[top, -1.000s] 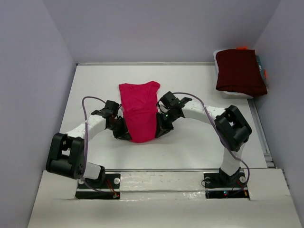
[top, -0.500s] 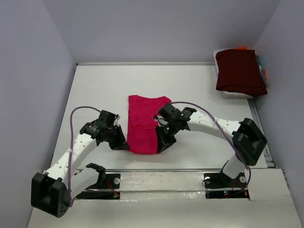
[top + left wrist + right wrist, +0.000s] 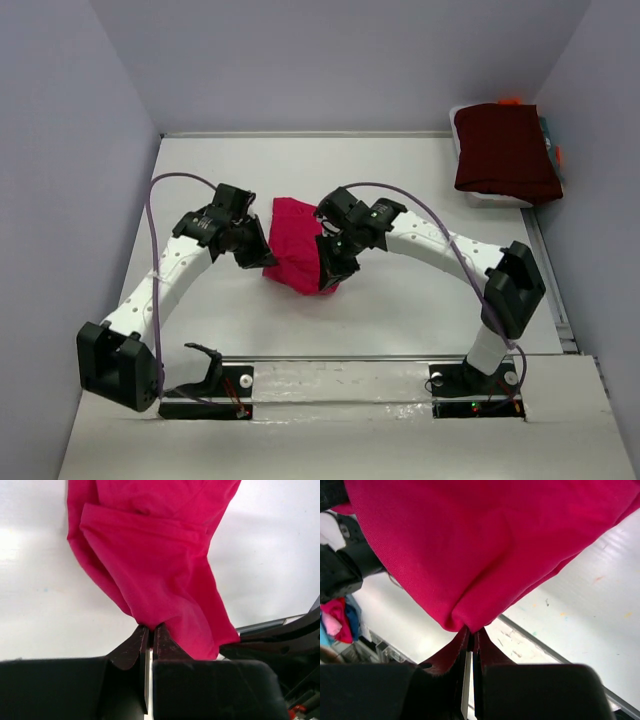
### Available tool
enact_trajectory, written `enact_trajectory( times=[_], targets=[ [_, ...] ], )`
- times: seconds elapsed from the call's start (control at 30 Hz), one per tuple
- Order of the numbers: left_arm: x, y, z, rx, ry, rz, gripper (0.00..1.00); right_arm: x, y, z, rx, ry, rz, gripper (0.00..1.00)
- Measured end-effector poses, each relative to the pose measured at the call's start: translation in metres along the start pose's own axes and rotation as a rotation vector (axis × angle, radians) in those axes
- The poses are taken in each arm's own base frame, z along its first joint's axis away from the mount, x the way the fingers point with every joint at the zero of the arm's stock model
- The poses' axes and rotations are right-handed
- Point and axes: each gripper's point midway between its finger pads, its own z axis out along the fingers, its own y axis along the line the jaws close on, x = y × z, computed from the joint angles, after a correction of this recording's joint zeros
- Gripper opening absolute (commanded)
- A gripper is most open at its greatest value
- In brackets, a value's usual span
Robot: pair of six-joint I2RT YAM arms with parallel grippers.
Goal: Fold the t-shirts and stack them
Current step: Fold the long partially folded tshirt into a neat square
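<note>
The pink tee (image 3: pixel 296 257) is pinched by the left gripper (image 3: pixel 262 257) and the right gripper (image 3: pixel 328 276), each closed tight on its cloth. It is bunched between them, well left of the maroon tee (image 3: pixel 505 150).

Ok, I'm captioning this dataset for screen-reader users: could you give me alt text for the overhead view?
A bunched crimson-pink t-shirt is held over the middle of a white table, pinched on one side by the left hand and on the other by the right hand. A folded dark maroon garment lies at the table's far right corner.
</note>
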Motion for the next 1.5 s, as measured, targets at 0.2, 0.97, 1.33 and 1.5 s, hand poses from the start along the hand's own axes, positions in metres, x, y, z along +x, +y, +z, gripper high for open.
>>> enact_trajectory(
  times=[0.2,0.97,1.33,1.5],
  targets=[
    [-0.032,-0.011,0.017,-0.036,-0.014,0.039,0.06,-0.032,-0.004,0.003,0.072,-0.043,0.016,0.07],
    [-0.169,-0.079,0.082,-0.029,-0.129,0.155,0.06,-0.161,-0.069,-0.019,0.187,-0.233,0.136,0.07],
    [-0.224,-0.106,0.093,0.025,-0.203,0.168,0.06,-0.198,-0.104,-0.027,0.218,-0.295,0.187,0.07],
    [-0.241,-0.118,0.094,0.066,-0.237,0.176,0.06,-0.212,-0.115,-0.033,0.222,-0.329,0.201,0.07]
  ],
)
